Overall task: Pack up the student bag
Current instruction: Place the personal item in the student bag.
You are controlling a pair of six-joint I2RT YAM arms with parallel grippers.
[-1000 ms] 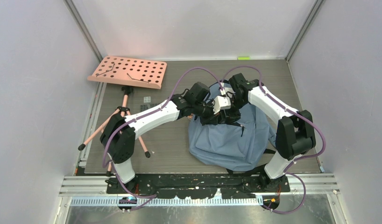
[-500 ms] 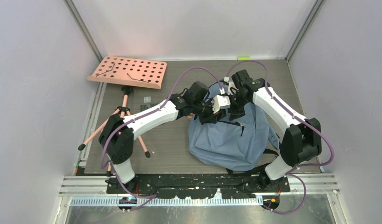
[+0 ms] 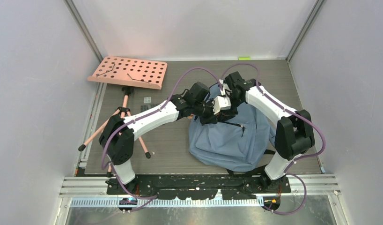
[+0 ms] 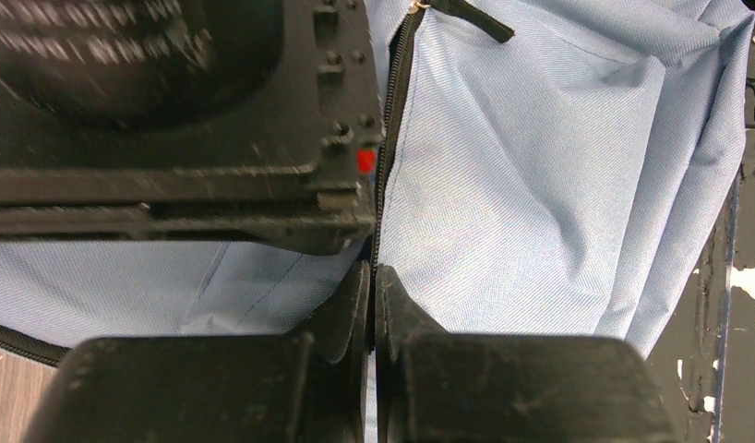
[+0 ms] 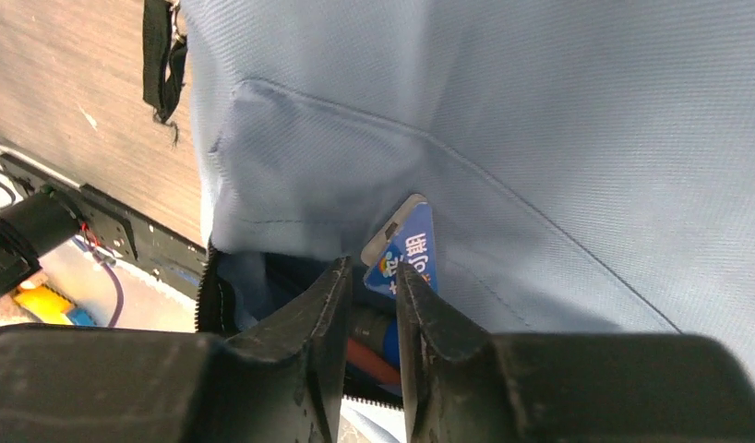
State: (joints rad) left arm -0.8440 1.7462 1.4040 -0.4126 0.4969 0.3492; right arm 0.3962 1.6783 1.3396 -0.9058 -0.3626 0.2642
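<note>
student bag: lying flat on the grey table, in front of the right arm, top end pointing away.
left gripper: fingers pressing together on the bag's zipper edge.
right gripper: fingers standing slightly apart at the bag's open front pocket, clamping nothing.
blue card: poking out just past the right fingertips.
pink stand: standing far left, well apart from the bag.

Soft blue-grey student bag, lying flat right of centre, black zippers, front pocket unzipped.
</note>
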